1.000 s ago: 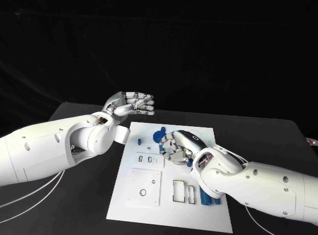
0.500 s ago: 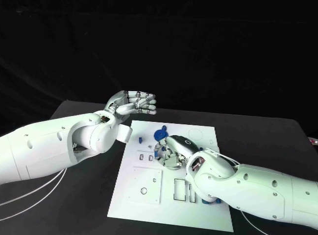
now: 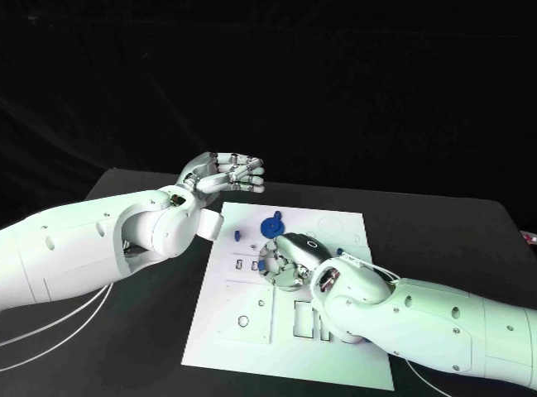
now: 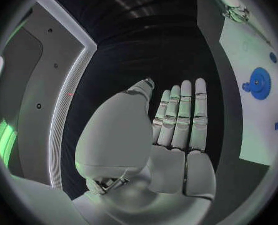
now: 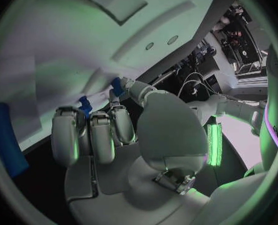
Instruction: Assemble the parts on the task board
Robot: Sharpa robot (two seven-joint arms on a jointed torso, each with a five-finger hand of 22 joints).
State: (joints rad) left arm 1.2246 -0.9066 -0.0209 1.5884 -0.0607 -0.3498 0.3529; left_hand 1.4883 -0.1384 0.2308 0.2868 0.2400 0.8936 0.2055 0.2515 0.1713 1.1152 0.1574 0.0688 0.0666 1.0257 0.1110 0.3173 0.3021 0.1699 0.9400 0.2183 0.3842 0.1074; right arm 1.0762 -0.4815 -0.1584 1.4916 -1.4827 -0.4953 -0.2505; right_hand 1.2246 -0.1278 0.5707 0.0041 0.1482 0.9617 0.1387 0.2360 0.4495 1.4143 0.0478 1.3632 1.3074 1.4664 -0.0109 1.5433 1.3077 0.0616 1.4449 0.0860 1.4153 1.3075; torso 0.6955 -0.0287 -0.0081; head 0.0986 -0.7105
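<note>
The white task board (image 3: 340,227) lies in the middle of the black counter (image 3: 459,231). A round blue part (image 3: 272,227) sits on the board near its 12 o'clock edge. The right hand (image 3: 286,260) is held over the board just below that part; its fingers (image 5: 91,130) are curled, and I cannot tell if they hold something. The left hand (image 3: 227,174) is up off the board at 10 o'clock. Its fingers (image 4: 183,115) are straight, close together, holding nothing.
</note>
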